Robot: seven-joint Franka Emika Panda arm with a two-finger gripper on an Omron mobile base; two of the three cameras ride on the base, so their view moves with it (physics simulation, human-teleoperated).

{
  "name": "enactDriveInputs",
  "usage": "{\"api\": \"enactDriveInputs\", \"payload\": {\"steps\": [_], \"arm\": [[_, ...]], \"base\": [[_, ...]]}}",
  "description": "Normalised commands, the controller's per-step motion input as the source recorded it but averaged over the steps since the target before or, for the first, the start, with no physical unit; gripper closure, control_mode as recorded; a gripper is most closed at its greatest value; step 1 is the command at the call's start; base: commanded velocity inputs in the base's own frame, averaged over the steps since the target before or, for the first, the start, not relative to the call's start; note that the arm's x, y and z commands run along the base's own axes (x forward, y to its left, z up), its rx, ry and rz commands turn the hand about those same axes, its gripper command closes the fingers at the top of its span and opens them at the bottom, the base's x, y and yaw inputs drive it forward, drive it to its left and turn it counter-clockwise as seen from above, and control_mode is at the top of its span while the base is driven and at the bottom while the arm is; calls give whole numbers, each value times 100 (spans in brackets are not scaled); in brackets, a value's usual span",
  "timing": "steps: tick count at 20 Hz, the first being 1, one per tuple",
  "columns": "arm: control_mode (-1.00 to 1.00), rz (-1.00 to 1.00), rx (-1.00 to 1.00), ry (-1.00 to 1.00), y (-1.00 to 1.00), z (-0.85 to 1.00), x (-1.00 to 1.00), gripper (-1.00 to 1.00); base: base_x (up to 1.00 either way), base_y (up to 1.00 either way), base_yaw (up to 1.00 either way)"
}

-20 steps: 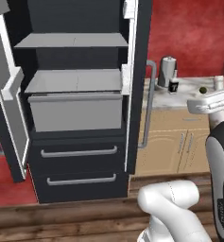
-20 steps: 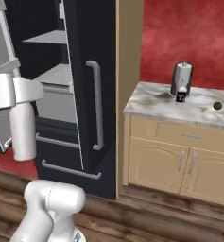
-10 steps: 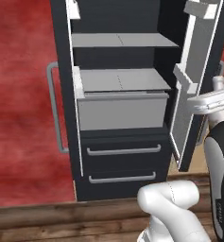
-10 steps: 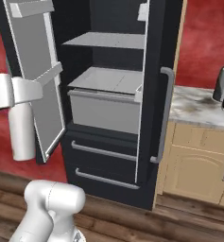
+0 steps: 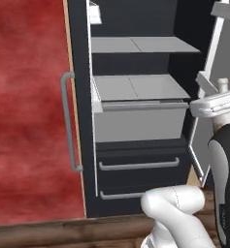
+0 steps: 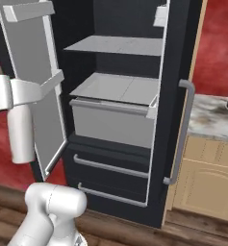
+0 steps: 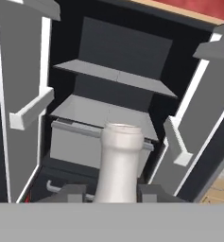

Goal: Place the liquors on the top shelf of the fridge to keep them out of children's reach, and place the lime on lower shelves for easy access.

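My gripper [image 7: 114,191] is shut on the slim bottle [image 7: 119,160], whose white neck rises between the dark fingertips [image 7: 73,191]. In the left base view the bottle's neck [image 5: 222,87] pokes up from my hand, to the right of the fridge opening. The dark fridge [image 6: 175,57] stands open straight ahead of the bottle. Its top shelf [image 7: 113,75] is bare, as is the lower shelf [image 7: 99,111] above the grey bin [image 6: 110,125]. From the left, the top shelf [image 5: 140,44] and lower shelf [image 5: 136,87] look equally bare. The lime and the clear square bottle are out of view.
Both fridge doors hang open: one with small door bins [image 6: 31,86] on the left, one with a grey bar handle [image 6: 183,134] on the right. Two dark drawers [image 6: 110,168] sit under the bin. A marble counter [image 6: 211,115] on a tan cabinet [image 6: 207,178] lies right of the fridge.
The base has driven left, so both base views shifted: the counter has slid out to the right and the open fridge is now in front. My gripper still holds the bottle.
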Motion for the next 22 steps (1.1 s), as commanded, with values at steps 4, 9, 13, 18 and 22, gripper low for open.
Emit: {"api": "enactDriveInputs", "payload": {"steps": [4, 9, 13, 18, 22], "arm": [[100, 0, 0, 0, 0, 0, 0, 100], [100, 0, 0, 0, 0, 0, 0, 100], [100, 0, 0, 0, 0, 0, 0, 100], [100, 0, 0, 0, 0, 0, 0, 100], [100, 0, 0, 0, 0, 0, 0, 100]], "base": [[67, 0, -1], [68, 0, 0], [63, 0, -1], [51, 0, -2], [30, -1, -9]]}}
